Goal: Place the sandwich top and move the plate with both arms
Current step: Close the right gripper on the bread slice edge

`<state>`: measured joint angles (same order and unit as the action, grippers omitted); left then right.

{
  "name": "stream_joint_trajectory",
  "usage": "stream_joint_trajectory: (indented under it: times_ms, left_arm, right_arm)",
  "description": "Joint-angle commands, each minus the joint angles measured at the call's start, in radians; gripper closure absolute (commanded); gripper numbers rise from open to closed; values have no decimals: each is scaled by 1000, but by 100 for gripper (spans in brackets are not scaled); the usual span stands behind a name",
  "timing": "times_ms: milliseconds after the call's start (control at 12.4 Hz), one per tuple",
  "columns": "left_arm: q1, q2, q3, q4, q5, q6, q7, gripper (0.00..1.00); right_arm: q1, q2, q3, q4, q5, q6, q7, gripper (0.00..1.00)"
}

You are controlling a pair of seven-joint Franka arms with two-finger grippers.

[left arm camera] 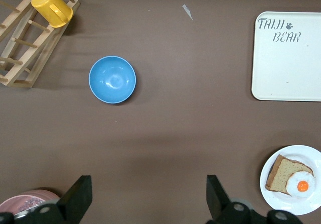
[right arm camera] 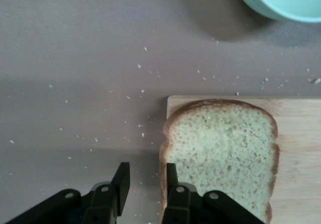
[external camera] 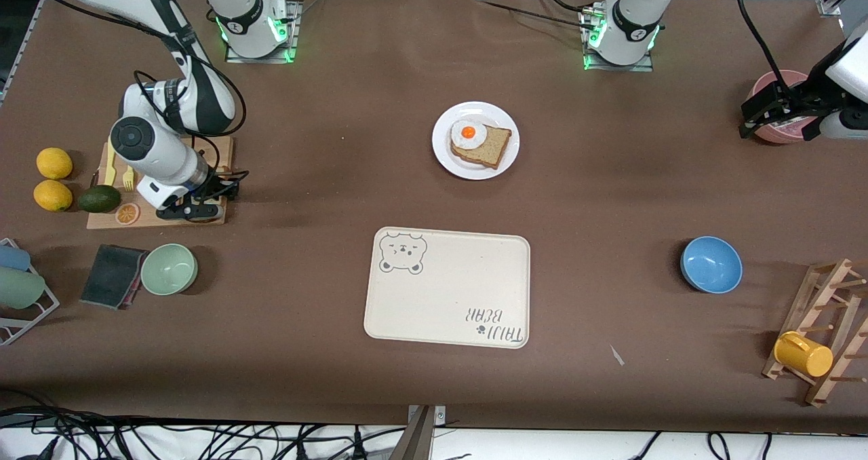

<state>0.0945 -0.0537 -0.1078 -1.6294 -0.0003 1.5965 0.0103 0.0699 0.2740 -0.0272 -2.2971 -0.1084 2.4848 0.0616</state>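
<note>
Wooden rack (external camera: 831, 290) with a yellow mug (external camera: 803, 355) sits at the counter's (external camera: 610, 195) front-camera edge, at the left arm's end.

Right claw (right arm camera: 145, 171) is down at the crust edge of the sandwich top (right arm camera: 220, 153); it is apart, not clamped on it. Sandwich top lies flat on a wooden cutting board (right arm camera: 301, 128) near the right arm's end of the counter. Avocado (external camera: 99, 199) and two lemons (external camera: 53, 178) lie just beside the board, toward that end edge. Green bowl (external camera: 169, 269) and dark folded cloth are nearer the front camera than the board.

Left claw (left arm camera: 145, 189) hangs with its fingers wide apart and holds nothing, over a pink bowl (external camera: 780, 80) at the left arm's end edge; that arm waits. Blue bowl (external camera: 711, 264) is nearer the front camera.

Plate (external camera: 505, 117) is mid-counter, carrying a darker bread slice (external camera: 491, 149) with a fried egg (external camera: 468, 133). Bear-print tray (external camera: 447, 290) lies near the plate, apart from it and closer to the camera edge.
</note>
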Motion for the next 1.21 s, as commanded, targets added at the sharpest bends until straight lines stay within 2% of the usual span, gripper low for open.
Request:
stream_joint_trajectory:
  times_ms: [0,886,1128]
  left_arm:
    - [2,17,-6,36,23,-24,2,0]
    - [4,17,-6,36,23,-24,2,0]
    - [4,17,-4,36,23,-24,3,0]
  right_arm:
    - [-2,-10,-22,-22,-19,5,-11,63]
    - [-2,30,-23,-31,-19,14,0,63]
    - [-4,40,-25,-41,-19,22,4,76]
